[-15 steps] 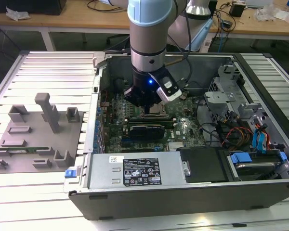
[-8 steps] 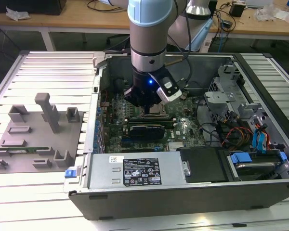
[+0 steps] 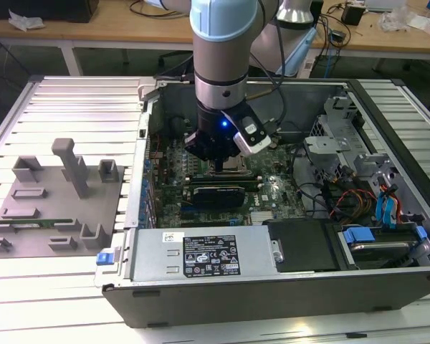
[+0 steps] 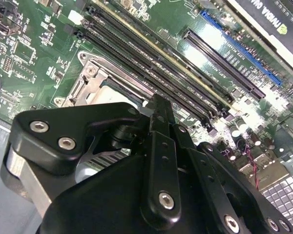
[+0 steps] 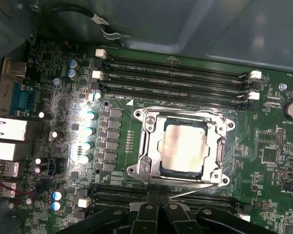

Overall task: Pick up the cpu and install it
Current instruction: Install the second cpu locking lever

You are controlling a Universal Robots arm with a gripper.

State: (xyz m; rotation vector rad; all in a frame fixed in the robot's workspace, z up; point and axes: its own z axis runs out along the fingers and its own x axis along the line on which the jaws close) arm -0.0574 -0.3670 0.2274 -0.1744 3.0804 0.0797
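Slatted metal table (image 3: 57,93), carrying an open computer case (image 3: 272,294) and, on the exterior view's left, a grey tray (image 3: 36,244) of moulded fixtures.

Arm (image 3: 222,43): one, standing near vertical. It reaches straight down into the case, with the wrist low over the middle of the board.

Motherboard (image 5: 53,63): green, lying flat in the case floor. Long black memory slots (image 5: 176,73) run along two sides of the socket.

Gripper (image 5: 159,197): black, pointed down at the board just beside the socket edge. In the first wrist view the fingertips are drawn together with nothing between them. In the second wrist view the linkage body stands in front of the socket corner.

Socket (image 5: 147,141): square metal frame, bolted at the corners.

Cpu (image 5: 184,146): pale silver oblong, seated inside the socket frame. It lies flat with the metal top facing up and clear of the gripper. Being slightly oblong, it has its long axis across the memory slots. Its edges sit square to the frame, one pair parallel to the memory slots.
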